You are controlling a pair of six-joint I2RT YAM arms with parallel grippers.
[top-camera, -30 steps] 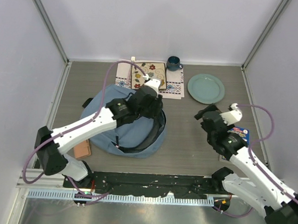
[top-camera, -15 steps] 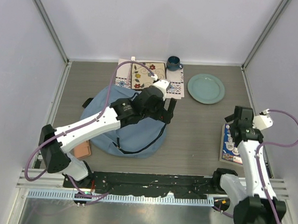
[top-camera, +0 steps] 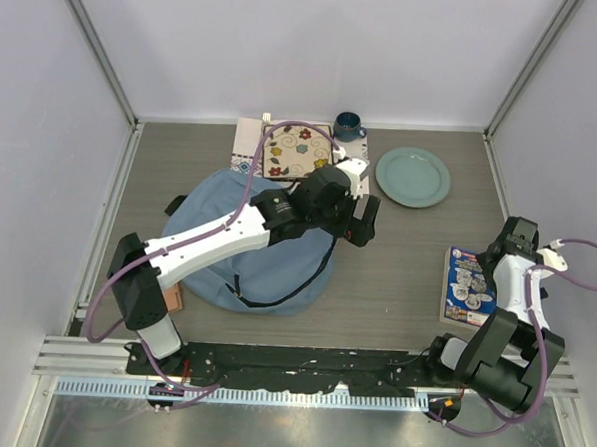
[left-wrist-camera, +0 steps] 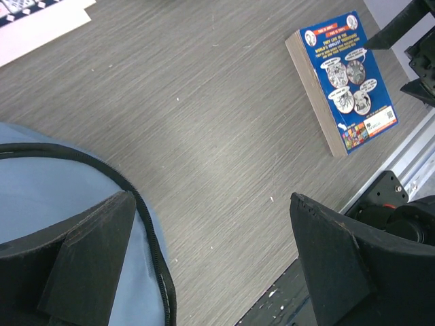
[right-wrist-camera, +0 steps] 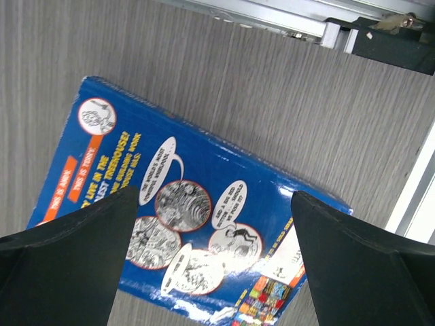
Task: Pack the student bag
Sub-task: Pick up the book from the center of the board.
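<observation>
Bag [top-camera: 226,265] is soft and floppy, so pinch its zipper [left-wrist-camera: 158,252]; your left gripper [top-camera: 363,223] and right gripper [top-camera: 511,238] fingers gape, empty.

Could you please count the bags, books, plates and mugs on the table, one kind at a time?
Bags: 1, the light-blue student bag
Books: 1, the blue book
Plates: 1, the green plate
Mugs: 1, the dark-blue mug
Total: 4
</observation>
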